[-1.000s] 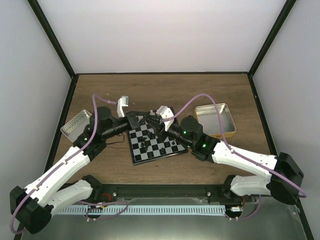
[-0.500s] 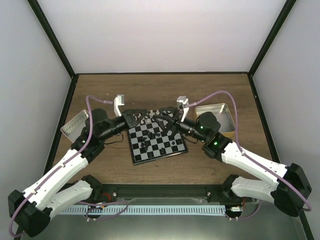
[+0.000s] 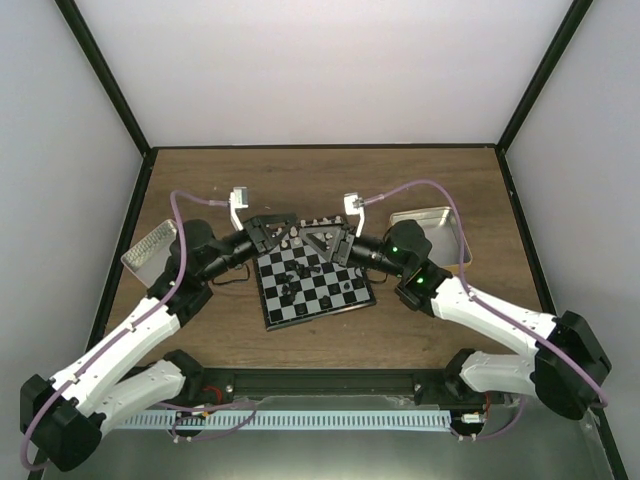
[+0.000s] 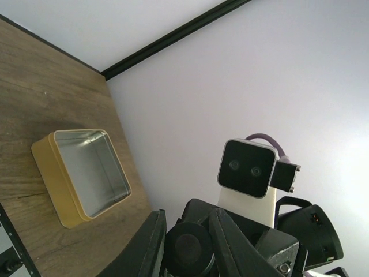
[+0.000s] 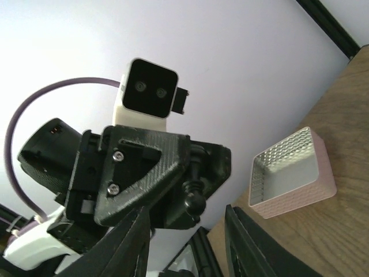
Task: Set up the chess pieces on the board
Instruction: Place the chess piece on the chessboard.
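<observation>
The board [image 3: 318,288] lies tilted between the arms, with several black chess pieces [image 3: 291,281] on its squares and small pale ones along its far edge. Just above that edge my left gripper [image 3: 293,236] is shut on a black chess piece, whose round base [image 4: 189,249] fills the gap between the fingers in the left wrist view. My right gripper [image 3: 319,240] faces it tip to tip. From the right wrist I see the held piece [image 5: 195,195] sticking out toward my right gripper [image 5: 190,245], whose jaws stand open on either side without touching it.
A gold tin [image 3: 438,238] sits right of the board, also seen as the gold tin [image 4: 81,172] on the wood. A silver embossed tin [image 3: 150,250] is at the left edge; the right wrist shows this tin [image 5: 291,173] too. Black frame rails bound the table.
My right gripper left the left gripper's fingertips, swung out right, then came in facing the left gripper, and its jaws have opened. The left gripper kept its piece and shifted slightly toward the far edge.
</observation>
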Robot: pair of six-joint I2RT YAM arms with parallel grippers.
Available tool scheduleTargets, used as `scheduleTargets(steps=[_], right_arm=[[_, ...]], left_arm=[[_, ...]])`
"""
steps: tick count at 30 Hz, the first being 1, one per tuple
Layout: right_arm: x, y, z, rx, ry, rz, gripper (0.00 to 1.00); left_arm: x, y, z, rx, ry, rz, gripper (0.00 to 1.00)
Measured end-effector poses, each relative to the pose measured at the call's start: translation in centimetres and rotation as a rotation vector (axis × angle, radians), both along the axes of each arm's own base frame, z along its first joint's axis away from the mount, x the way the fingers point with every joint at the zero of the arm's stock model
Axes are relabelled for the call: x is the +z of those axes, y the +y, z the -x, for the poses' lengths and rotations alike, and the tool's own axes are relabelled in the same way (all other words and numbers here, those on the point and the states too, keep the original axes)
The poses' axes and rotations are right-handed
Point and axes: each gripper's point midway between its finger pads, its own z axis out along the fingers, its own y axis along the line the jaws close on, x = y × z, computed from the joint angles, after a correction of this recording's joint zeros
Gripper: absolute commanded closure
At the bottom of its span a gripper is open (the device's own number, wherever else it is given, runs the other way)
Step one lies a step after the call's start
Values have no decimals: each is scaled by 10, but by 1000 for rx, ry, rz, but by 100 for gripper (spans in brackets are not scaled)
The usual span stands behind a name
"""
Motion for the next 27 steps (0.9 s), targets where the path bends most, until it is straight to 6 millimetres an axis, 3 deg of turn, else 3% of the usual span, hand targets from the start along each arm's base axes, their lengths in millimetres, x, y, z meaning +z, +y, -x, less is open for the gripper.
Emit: scheduleTargets(steps=[7,18,24,27], right_arm=[[9,2,-1,14,29,-43,73],[7,5,-5,10,64,-62,82],[7,5,-11,-12,86,-58,99],[7,5,-14,-26,101,-53,99]], left_arm=[[0,-2,-1,-7,8,17,90],[0,-3,-1,-14,6,28,89],[2,-3,-1,-13,-1,43,79],[1,-2,-3,-9,2,47,64]])
